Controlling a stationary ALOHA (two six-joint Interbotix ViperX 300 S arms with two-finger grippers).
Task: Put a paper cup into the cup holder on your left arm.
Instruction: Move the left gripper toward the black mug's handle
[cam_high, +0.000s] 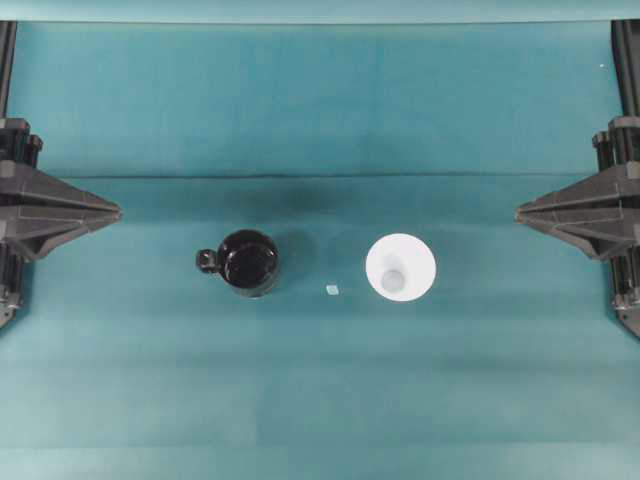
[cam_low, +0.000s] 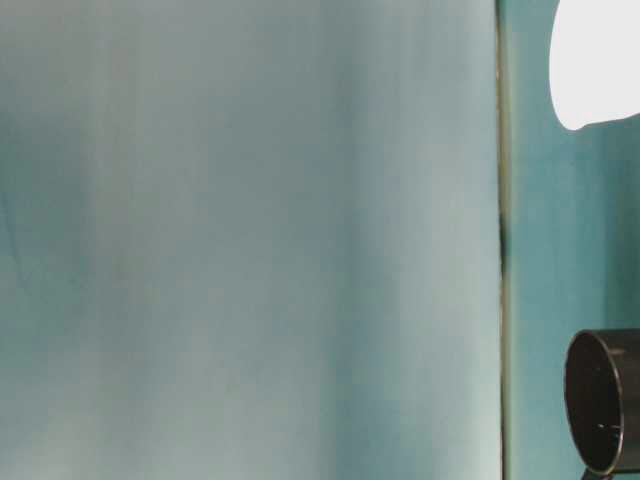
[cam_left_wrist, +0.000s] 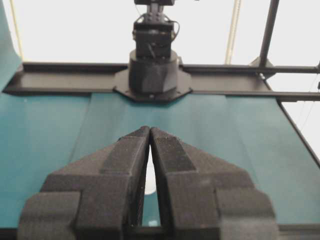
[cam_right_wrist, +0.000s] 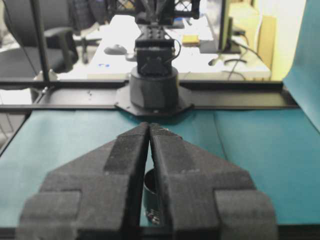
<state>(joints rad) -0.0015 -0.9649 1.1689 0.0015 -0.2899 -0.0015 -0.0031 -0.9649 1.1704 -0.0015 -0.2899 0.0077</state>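
Note:
The white paper cup (cam_high: 400, 267) stands on the teal cloth right of centre, seen as a wide round rim with a smaller circle inside. The glossy black cup holder (cam_high: 248, 262) stands left of centre, its knob handle (cam_high: 206, 260) pointing left. My left gripper (cam_high: 117, 212) rests at the left edge, shut and empty, well apart from the holder. My right gripper (cam_high: 518, 212) rests at the right edge, also shut and empty. In the left wrist view the shut left gripper (cam_left_wrist: 150, 129) shows a sliver of the cup (cam_left_wrist: 150, 182) through its slit. The right gripper (cam_right_wrist: 149, 125) shows the holder (cam_right_wrist: 151, 192) the same way.
A small pale tape scrap (cam_high: 332, 290) lies between holder and cup. Each wrist view faces the opposite arm's base (cam_left_wrist: 152, 75) on a black frame rail (cam_left_wrist: 60, 82). At table level the cup (cam_low: 600, 60) and the holder (cam_low: 605, 415) sit at the right edge.

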